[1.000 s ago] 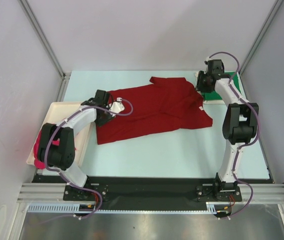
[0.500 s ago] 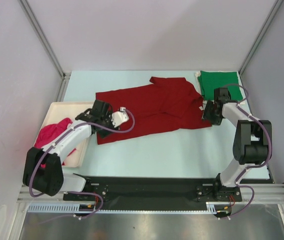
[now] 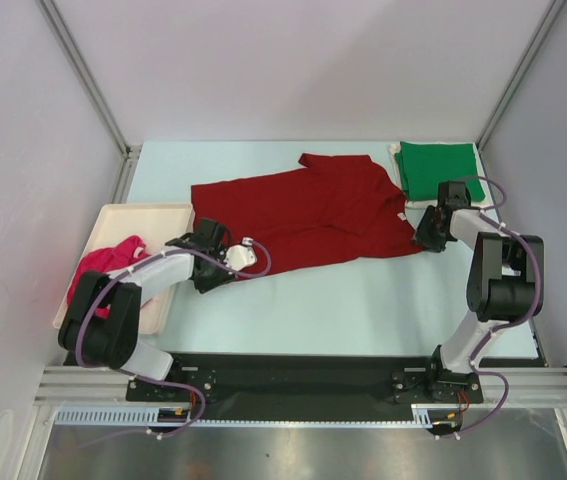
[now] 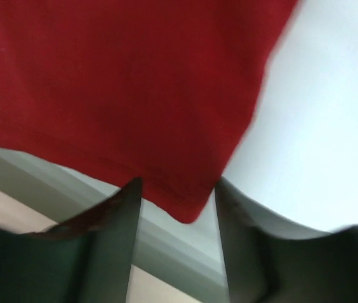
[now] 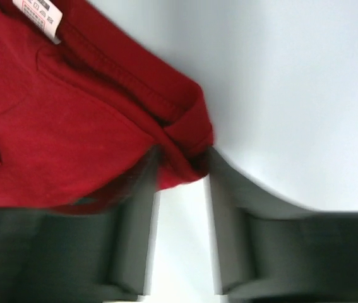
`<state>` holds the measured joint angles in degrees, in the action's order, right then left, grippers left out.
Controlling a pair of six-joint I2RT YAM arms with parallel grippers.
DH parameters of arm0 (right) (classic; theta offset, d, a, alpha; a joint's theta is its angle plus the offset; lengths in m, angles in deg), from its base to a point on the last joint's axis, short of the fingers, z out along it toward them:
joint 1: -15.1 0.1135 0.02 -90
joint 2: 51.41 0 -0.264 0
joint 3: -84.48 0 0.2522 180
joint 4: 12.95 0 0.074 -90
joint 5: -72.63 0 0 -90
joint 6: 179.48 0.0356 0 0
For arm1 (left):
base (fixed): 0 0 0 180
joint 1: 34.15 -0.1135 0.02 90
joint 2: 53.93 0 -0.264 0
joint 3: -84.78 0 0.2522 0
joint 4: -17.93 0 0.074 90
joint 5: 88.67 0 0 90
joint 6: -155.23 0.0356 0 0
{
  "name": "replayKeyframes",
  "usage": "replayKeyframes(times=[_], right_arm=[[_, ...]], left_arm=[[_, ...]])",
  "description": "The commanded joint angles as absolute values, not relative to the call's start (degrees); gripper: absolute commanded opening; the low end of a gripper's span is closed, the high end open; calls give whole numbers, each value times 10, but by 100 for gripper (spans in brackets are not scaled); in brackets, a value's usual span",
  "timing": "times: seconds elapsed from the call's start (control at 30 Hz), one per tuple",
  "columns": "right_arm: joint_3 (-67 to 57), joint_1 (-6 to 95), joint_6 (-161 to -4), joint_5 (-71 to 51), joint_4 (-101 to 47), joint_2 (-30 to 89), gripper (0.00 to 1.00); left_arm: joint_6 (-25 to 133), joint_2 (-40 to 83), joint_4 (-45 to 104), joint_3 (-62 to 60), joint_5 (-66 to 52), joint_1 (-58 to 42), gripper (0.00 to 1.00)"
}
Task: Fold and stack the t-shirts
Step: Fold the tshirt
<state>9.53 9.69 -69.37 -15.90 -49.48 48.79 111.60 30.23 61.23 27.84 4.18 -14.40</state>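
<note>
Left claw (image 4: 177, 189) now slid back to hem corner of dark red shirt (image 3: 303, 215); corner between parted fingers, unpinched. Right claw (image 5: 180, 158) moved off green shirt (image 3: 438, 168); fingers apart around red shirt corner. Shirt flat on tabletop (image 3: 343, 300).

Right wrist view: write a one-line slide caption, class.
Right gripper straddles, jaws open, a corner of the dark red t-shirt.

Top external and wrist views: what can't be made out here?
Pink shirt: top view, the left arm covers part of it in the tray.
Right gripper: right wrist view is blurred; unclear whether it pinches the red shirt corner.
Green shirt: top view only, too small to count folds.
Red shirt: left wrist view cuts it off at the edges; only one corner shows.
</note>
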Motion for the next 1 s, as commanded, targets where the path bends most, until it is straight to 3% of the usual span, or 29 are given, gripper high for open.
replayKeyframes(times=[0.0,0.03,0.07,0.1,0.13,0.47,0.63,0.83,0.97], right_arm=[[101,84,-680,-132,-468,497,33],[112,82,-680,-130,-464,491,25],[120,80,-675,-127,-463,477,10],[129,70,-674,-122,-461,466,4],[138,63,-670,-113,-455,456,0],[311,-10,-602,-70,-490,232,0],[393,-87,-539,-24,-553,65,0],[410,-159,-491,-25,-660,-120,0],[415,-170,-452,3,-692,-105,0]], left_arm=[[1111,335,574,286,60,-144,48],[1110,338,574,286,58,-145,33],[1109,340,573,286,51,-145,25],[1105,339,573,287,48,-145,4],[1103,337,572,287,48,-145,0],[1101,203,612,289,20,-146,0],[1131,142,659,312,18,-145,0],[1179,92,725,334,-10,-145,0],[1210,65,764,335,-17,-145,0]])
